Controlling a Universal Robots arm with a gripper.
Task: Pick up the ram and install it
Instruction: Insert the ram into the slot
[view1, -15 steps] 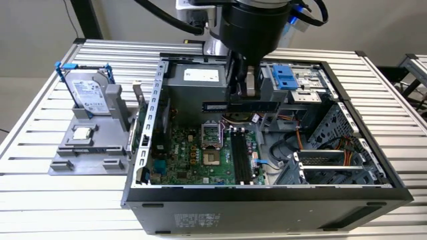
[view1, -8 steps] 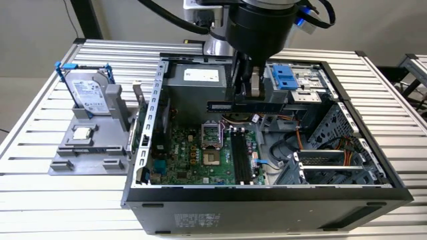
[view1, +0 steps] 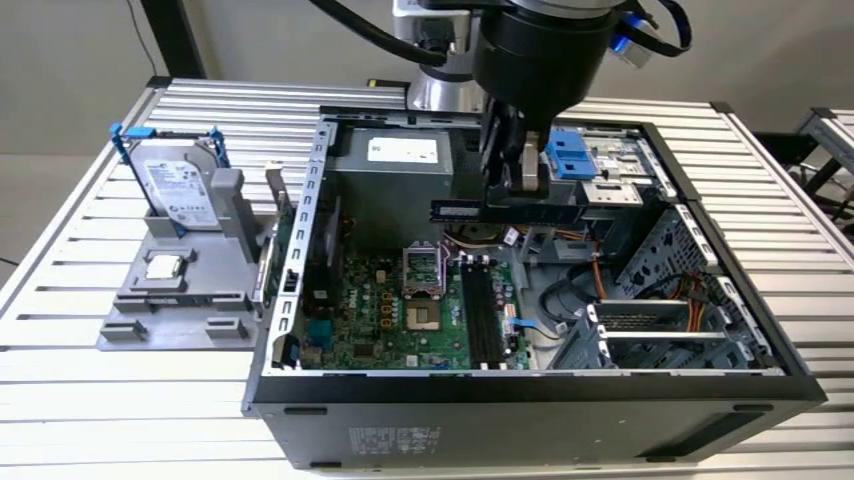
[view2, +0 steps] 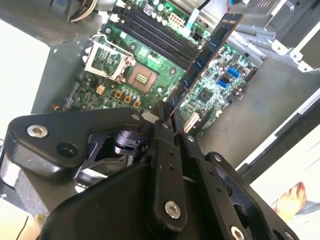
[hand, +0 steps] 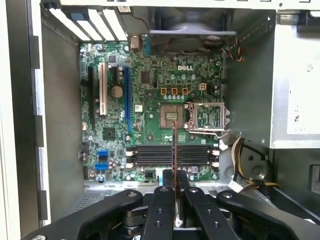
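Pincer is clamped on the ram on my end; stick sits level, upper middle of the exterior view, hovering inside the open case above the motherboard; not seated yet.

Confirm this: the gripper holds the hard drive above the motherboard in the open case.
Wrong thing: the gripper holds the ram, not the hard drive, which stands outside the case in the exterior view. The rest is right: it is above the motherboard in the open case.
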